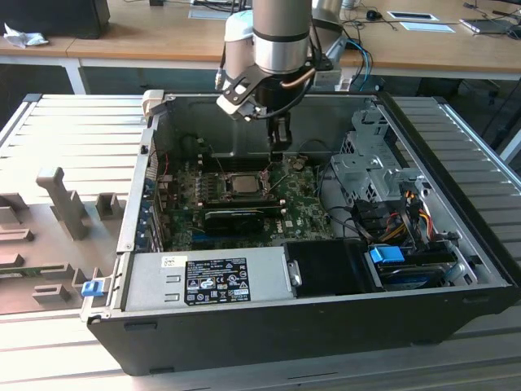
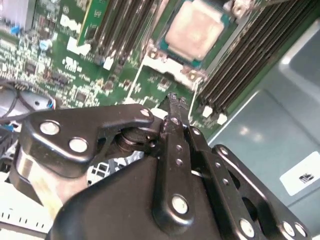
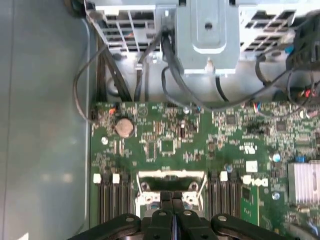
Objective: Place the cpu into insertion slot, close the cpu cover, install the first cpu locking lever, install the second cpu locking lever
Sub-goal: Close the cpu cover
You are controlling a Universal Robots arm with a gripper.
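Setting: ridged grey metal table [image 1: 49, 138], with wooden desks [image 1: 146, 37] across the upper frame behind it.
Exterior view's left: grey plastic jigs [image 1: 61, 204] lying on the table, plus a blue clip [image 1: 93, 287] at the case corner.
Case: open black computer case [image 1: 269, 334] in the middle of the frame, with a grey power supply [image 1: 207, 277] along the near wall.
Board: green circuit board [image 1: 244, 208] flat on the case floor.
Chip: silver-grey chip [image 2: 195, 30], lying flat and level in the socket [image 3: 170, 176], near the middle of the exterior view.
Cover: silvery frame [image 2: 167, 64], apparently down around the chip; latching impossible to confirm.
Gripper: gripper [image 1: 277, 153] just toward the exterior view's right of the chip, pointing straight down, fingers pressed together and pinching nothing visible. Tips low over the board, just beside the socket's end, in both wrist views.
Exterior view's right: silver drive cage [image 1: 366, 163], loose cables [image 1: 391, 216], blue connector [image 1: 387, 254].
Step in hand, as a guess: working a locking lever beside the socket, the wire itself too thin to make out.
Doing it well, by judgement: keep the tips shut and stiff. Bear on the wire, never on the frame or chip. Press down first, then sideways under the catch, slowly. Stay clear of the black memory slots [image 3: 107, 200] and the round battery [image 3: 124, 127].
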